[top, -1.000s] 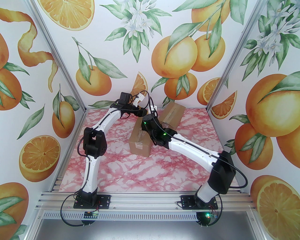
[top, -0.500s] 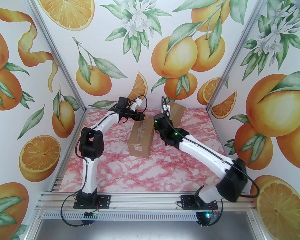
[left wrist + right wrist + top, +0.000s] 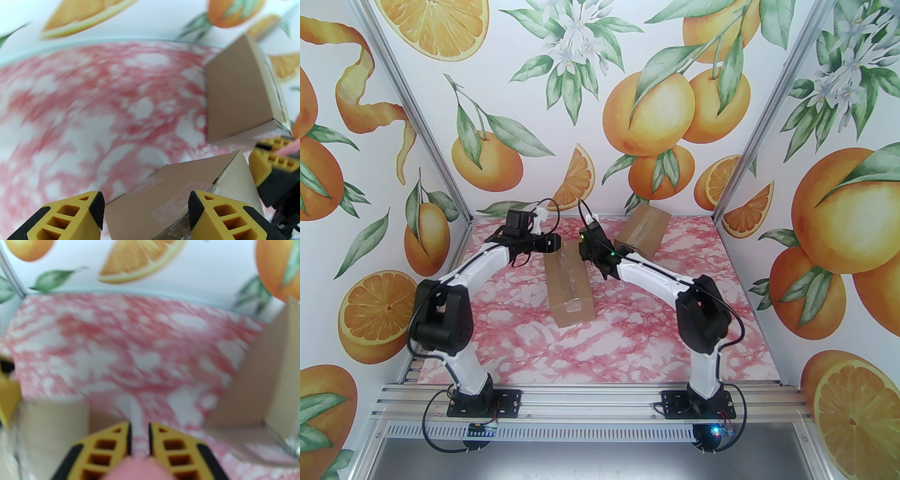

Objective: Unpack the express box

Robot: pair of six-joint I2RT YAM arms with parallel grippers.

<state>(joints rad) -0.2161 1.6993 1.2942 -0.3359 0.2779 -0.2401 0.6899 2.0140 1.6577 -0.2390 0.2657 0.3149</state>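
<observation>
Cardboard dominates the pink-marbled tabletop (image 3: pixel 581 347): 2 taped boxes. The near box (image 3: pixel 569 286) lies around the middle of the tabletop, its long side running away from the arms and a tape strip along its top. The far box (image 3: pixel 641 229) sits apart from it, by the back wall on the right. The left pincer (image 3: pixel 146 204) hangs over the near box's far end with its jaws spread wide, nothing clamped between them. The right pincer (image 3: pixel 139 425), just beside that same end, is clenched on a pink object (image 3: pixel 137 468) too blurred to name.
</observation>
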